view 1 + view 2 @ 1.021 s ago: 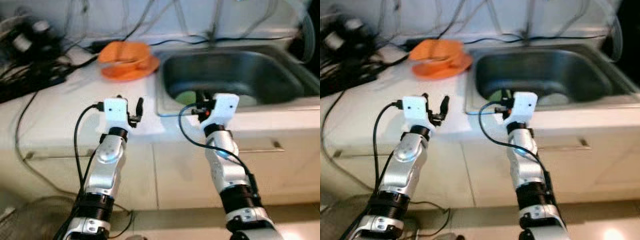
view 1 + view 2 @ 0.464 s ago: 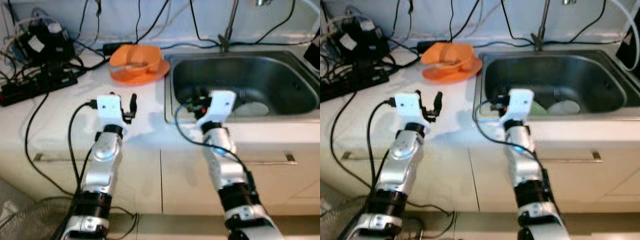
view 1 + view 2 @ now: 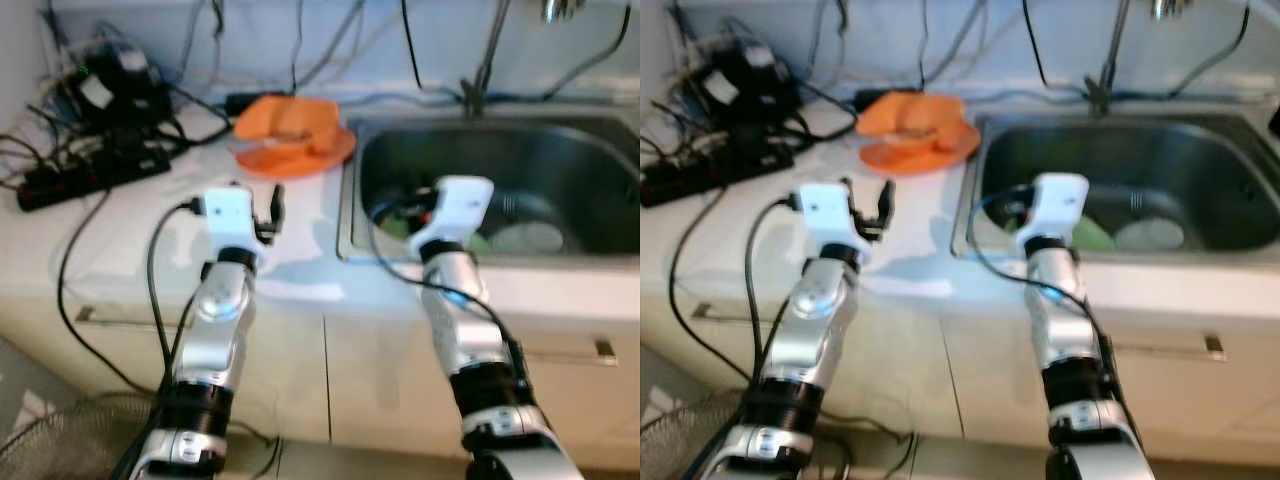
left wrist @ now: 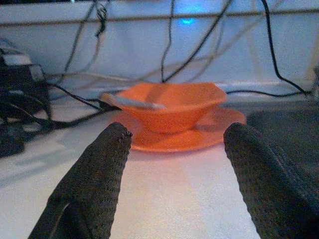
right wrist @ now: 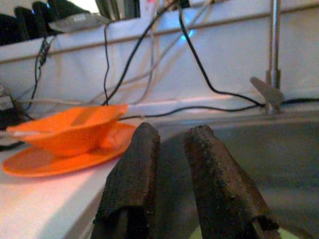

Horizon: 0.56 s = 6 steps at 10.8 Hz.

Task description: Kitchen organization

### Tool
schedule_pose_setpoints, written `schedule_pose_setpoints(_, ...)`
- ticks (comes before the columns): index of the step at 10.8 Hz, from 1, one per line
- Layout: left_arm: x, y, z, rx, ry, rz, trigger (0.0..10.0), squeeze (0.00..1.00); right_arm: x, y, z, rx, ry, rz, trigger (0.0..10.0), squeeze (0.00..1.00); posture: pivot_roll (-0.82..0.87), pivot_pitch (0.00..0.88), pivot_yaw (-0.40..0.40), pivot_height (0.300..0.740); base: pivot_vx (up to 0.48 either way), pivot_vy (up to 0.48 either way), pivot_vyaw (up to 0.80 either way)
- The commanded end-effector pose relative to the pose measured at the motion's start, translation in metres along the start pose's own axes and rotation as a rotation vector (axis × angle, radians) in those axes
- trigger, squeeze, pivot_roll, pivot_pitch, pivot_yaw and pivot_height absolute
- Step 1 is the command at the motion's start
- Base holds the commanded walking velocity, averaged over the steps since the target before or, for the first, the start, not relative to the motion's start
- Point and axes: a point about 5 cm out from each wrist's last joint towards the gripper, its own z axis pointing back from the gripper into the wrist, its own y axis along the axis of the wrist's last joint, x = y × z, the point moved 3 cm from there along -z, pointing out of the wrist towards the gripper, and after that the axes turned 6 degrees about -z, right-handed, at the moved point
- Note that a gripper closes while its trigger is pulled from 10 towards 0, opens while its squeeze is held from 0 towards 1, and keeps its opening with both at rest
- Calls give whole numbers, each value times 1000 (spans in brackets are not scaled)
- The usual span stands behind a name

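An orange bowl (image 3: pixel 290 120) with a spoon (image 4: pixel 132 103) resting in it stands on an orange plate (image 3: pixel 300 158) at the back of the white counter, just left of the steel sink (image 3: pixel 560 170). A white plate (image 3: pixel 528 237) and a green dish (image 3: pixel 1095 235) lie in the sink. My left gripper (image 3: pixel 258 200) hovers open over the counter, short of the bowl, with nothing between its fingers. My right gripper (image 3: pixel 410 210) is at the sink's front left corner, partly open and holding nothing.
A black power strip (image 3: pixel 85 170), a black adapter (image 3: pixel 120 85) and tangled cables crowd the counter's back left. The faucet (image 3: pixel 490 50) rises behind the sink. Cabinet fronts with a handle (image 3: pixel 600 348) lie below. A wire mesh object (image 3: pixel 60 440) sits on the floor at the left.
The whole picture has shifted to the right and down, so the camera has moved. Both arms hold the same pose, left open and right partly open.
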Motion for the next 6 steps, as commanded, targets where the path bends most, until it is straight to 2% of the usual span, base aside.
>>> schedule_pose_setpoints(1,-13,1,0,-1,33,-17,10000,0,-15,1,-3,-2,34,-25,10000,0,127,0,56,740,277,0,0)
schedule_pose_setpoints(5,-12,1,0,-2,29,-15,10000,0,-14,1,-5,-10,21,-36,10000,0,128,0,54,740,278,0,0)
schedule_pose_setpoints(6,-12,1,0,-5,25,-17,10000,0,-13,1,-5,-6,15,-41,10000,0,129,0,54,740,296,0,-800)
